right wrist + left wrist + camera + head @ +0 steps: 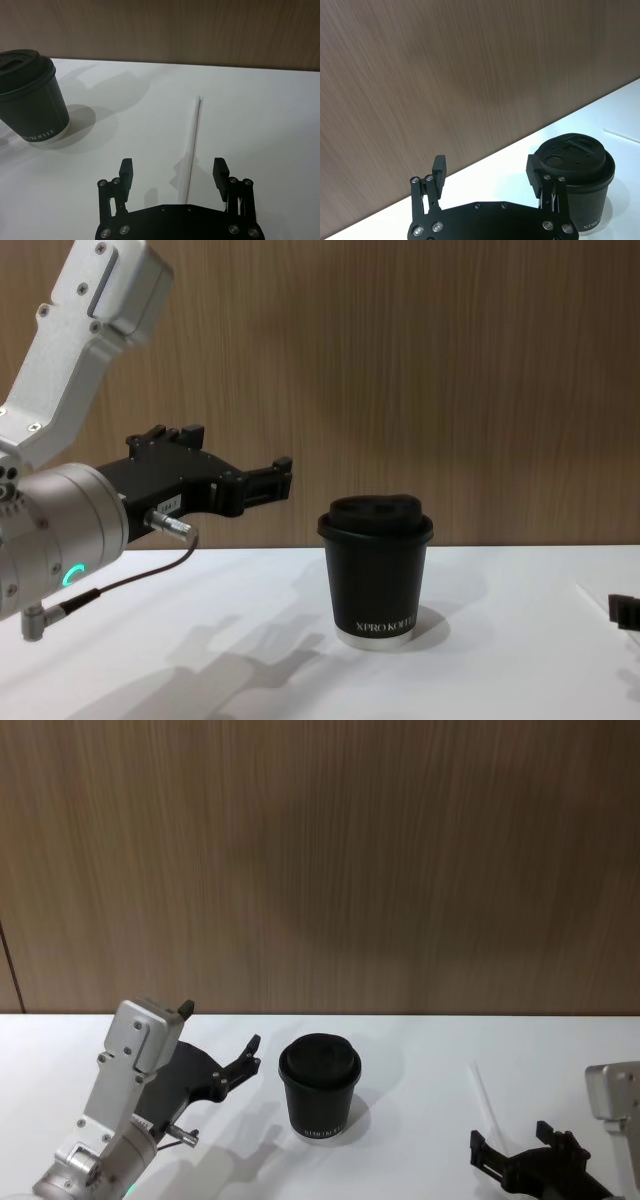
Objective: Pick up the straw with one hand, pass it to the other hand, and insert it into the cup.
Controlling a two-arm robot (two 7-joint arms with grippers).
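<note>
the straw (192,145) lies flat on the white table (420,1040), on the robot's right side and well apart from the cup (320,1095). it points roughly away from the robot toward the wood-panelled wall (320,860).

the right pincer (172,165) sits low over the table at the straw's near end, with its two fingers spread wide. in the right wrist view the straw runs into the gap between those fingers, not quite centred, and neither finger touches it. the pincer holds nothing. whether its fingers rest on the table or hang just above it, i cannot tell. in the head view the same pincer is at the lower right, and the straw reaches forward from between its fingertips. the straw's far end lies farther out on the table, closer to the wall.

the cup stands upright near the middle of the table with its black domed lid on and its white lettering facing the robot.

the left pincer (219,1027), on a silver wrist with a green ring light, is raised off the table on the robot's left of the cup. its fingers are wide open and point toward the wall, and it is empty too. seen from the chest, its forward finger is about level with the lid's top, with a clear gap to the cup. the straw lies on the far side of the cup from it.
</note>
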